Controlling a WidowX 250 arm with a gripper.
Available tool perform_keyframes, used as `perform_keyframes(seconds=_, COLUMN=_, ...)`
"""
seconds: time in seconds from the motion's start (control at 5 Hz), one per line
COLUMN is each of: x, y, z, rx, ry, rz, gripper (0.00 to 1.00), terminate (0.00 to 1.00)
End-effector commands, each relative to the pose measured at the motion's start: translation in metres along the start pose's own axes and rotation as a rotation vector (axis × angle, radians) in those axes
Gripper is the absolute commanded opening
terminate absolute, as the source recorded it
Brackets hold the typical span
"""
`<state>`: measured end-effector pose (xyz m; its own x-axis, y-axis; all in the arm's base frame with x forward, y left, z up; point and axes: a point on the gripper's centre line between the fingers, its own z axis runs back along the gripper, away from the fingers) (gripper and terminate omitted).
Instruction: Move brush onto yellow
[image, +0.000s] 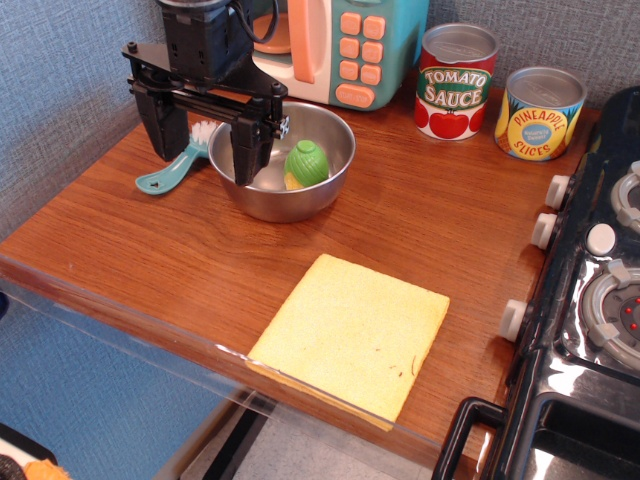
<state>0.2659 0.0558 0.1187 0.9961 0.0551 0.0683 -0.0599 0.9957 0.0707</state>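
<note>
The teal brush lies on the wooden counter at the left, just left of the steel bowl, white bristles toward the back, handle end toward the front left. My black gripper hangs open over it, one finger behind the brush on the left, the other over the bowl's left rim. It holds nothing. The pale-yellow sponge cloth lies flat at the counter's front edge, well to the right and nearer the camera than the brush.
The steel bowl holds a green-and-yellow toy fruit. A toy microwave, a tomato sauce can and a pineapple slices can stand at the back. A black toy stove borders the right.
</note>
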Motion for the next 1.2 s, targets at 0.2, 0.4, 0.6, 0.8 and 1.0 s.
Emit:
perform_keyframes(seconds=0.2, x=0.000, y=0.025, z=-0.005, rx=-0.030, ry=-0.020, rz=0.040, gripper=1.00, terminate=0.00)
perform_keyframes(seconds=0.4, x=0.006, y=0.056, z=-0.015, rx=-0.025, ry=-0.046, rz=0.057, gripper=1.00, terminate=0.00)
perform_keyframes(seconds=0.6, x=0.017, y=0.092, z=-0.026, rx=0.027, ry=-0.046, rz=0.064, gripper=1.00, terminate=0.00)
perform_keyframes(seconds=0.8, x=0.036, y=0.108, z=-0.040, rx=0.062, ry=-0.047, rz=-0.022, gripper=1.00, terminate=0.00)
perform_keyframes(seconds=1.0, x=0.052, y=0.116, z=-0.054, rx=0.079, ry=-0.027, rz=-0.067, gripper=1.00, terminate=0.00)
